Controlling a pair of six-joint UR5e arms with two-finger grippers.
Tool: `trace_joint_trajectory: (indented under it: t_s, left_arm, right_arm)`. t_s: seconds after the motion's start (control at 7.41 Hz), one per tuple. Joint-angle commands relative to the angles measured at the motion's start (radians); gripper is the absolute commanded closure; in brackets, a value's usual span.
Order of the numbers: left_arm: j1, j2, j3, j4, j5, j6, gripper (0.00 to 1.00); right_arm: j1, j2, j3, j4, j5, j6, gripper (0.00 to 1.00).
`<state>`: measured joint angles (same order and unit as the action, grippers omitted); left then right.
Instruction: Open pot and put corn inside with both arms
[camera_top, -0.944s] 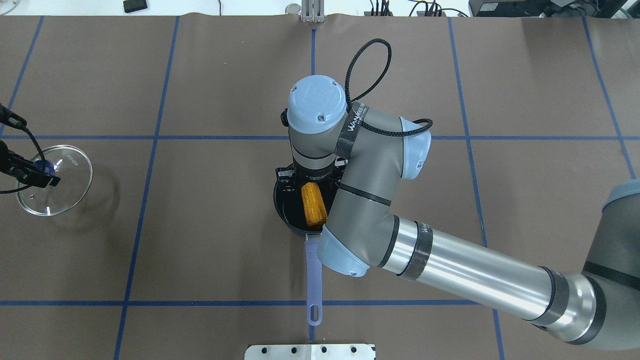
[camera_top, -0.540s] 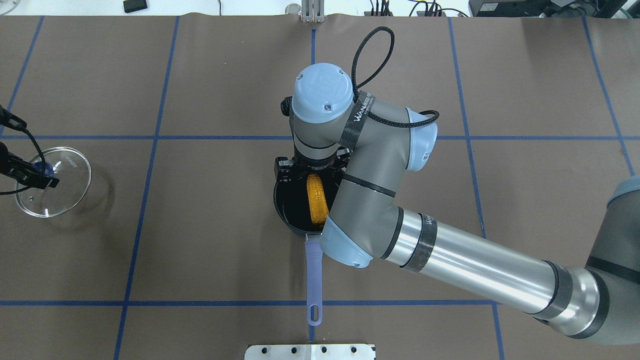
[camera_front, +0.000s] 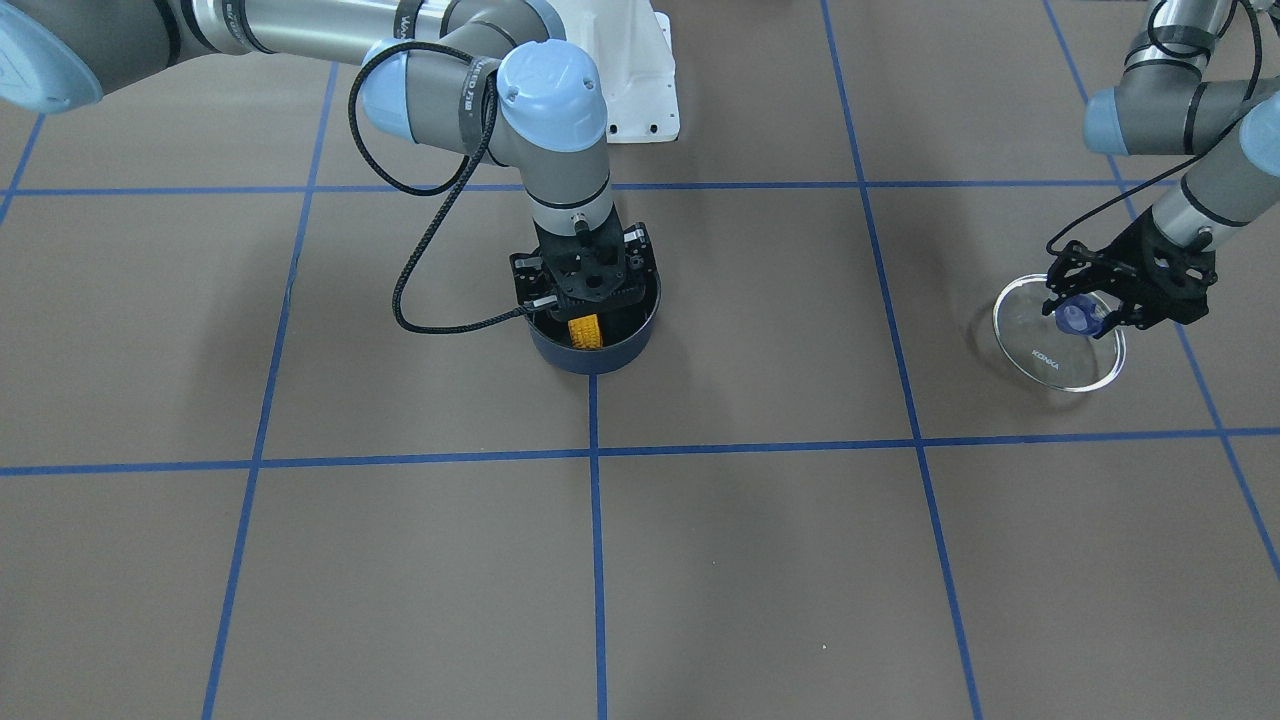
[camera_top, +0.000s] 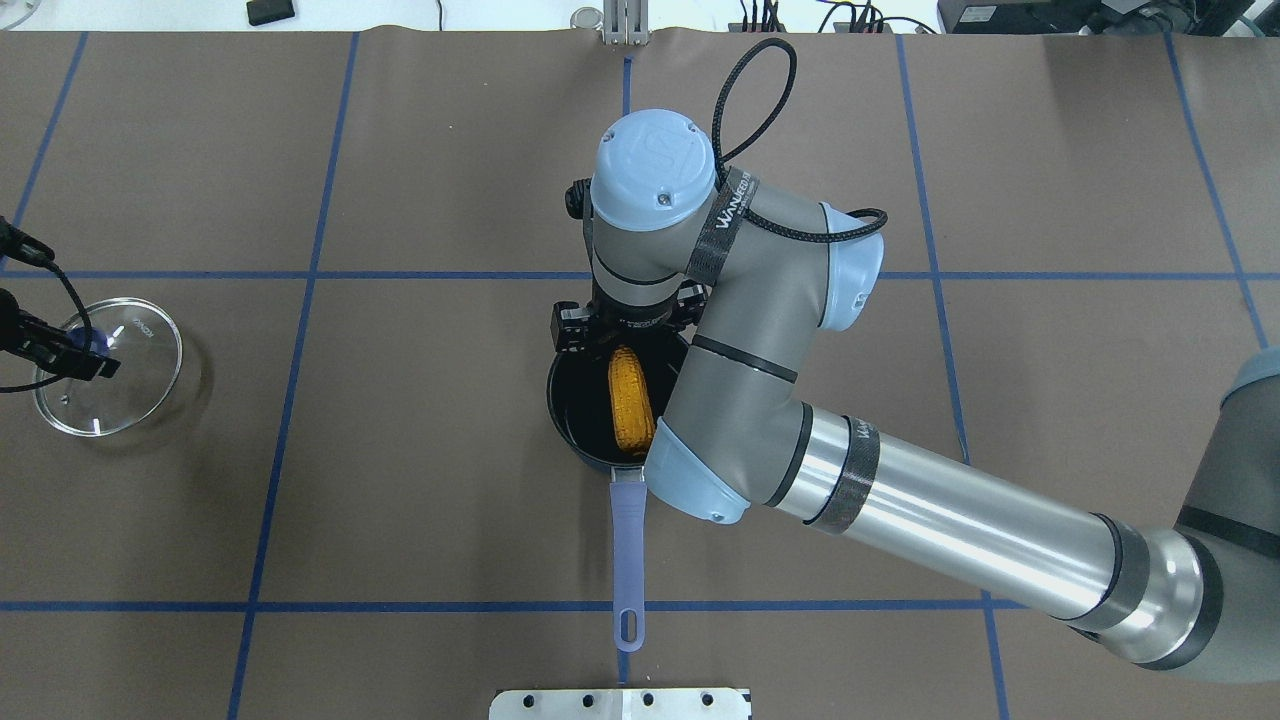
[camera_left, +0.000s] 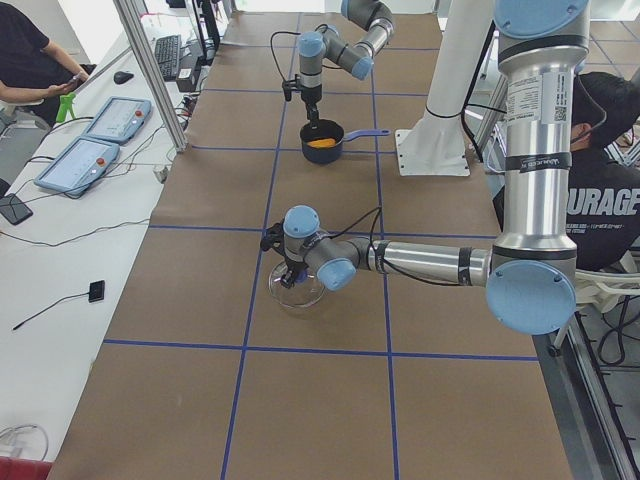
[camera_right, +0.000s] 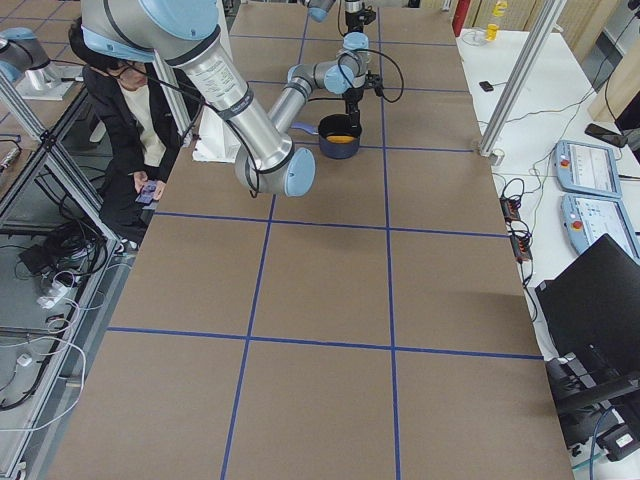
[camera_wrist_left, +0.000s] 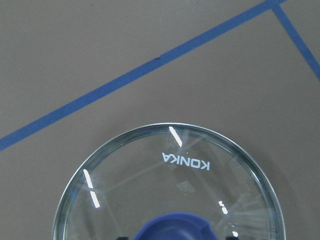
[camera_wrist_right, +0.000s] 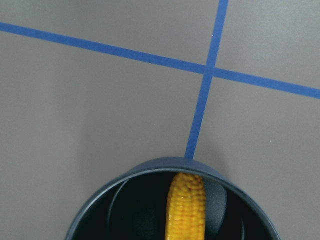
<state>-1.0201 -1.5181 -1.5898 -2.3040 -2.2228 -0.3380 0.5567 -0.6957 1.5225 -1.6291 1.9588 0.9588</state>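
The dark navy pot (camera_top: 578, 412) stands open at the table's middle, its periwinkle handle (camera_top: 628, 550) pointing toward the robot. The orange-yellow corn (camera_top: 630, 400) lies inside it; it also shows in the front view (camera_front: 584, 330) and the right wrist view (camera_wrist_right: 186, 210). My right gripper (camera_front: 585, 298) hangs open just above the pot's far rim, clear of the corn. My left gripper (camera_top: 85, 345) is shut on the blue knob (camera_front: 1070, 318) of the glass KONKA lid (camera_top: 130, 370), far to the left, low and tilted over the table.
A metal plate (camera_top: 620, 703) sits at the table's near edge by the handle's end. The right arm's black cable (camera_front: 420, 300) loops down beside the pot. Blue tape lines grid the brown mat. People sit at both table ends in the side views.
The corn went from tilted in my right gripper to lying loose in the pot. The right wrist moved up and away from the robot. The lid shifted slightly left.
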Motion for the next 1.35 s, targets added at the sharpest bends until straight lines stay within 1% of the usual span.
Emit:
trace_joint_trajectory:
  t_s: [0.0, 0.27, 0.94, 1.08, 1.21]
  left_arm:
    - [0.002, -0.005, 0.031, -0.031, 0.002, -0.004, 0.34]
    - [0.002, -0.014, 0.050, -0.043, 0.002, -0.004, 0.34]
    - [0.005, -0.019, 0.051, -0.045, 0.017, -0.018, 0.33]
    - [0.005, -0.023, 0.051, -0.045, 0.017, -0.018, 0.32]
    - [0.005, -0.025, 0.050, -0.045, 0.015, -0.018, 0.24]
  right_arm:
    - [0.002, -0.001, 0.001, 0.000, 0.002, -0.002, 0.00]
    - [0.002, -0.002, 0.001, 0.002, 0.000, -0.002, 0.00]
    - [0.003, -0.002, 0.001, 0.003, 0.000, -0.002, 0.00]
    - [0.005, -0.005, 0.001, 0.014, 0.000, -0.002, 0.00]
    - [0.006, -0.013, 0.001, 0.023, 0.000, 0.000, 0.00]
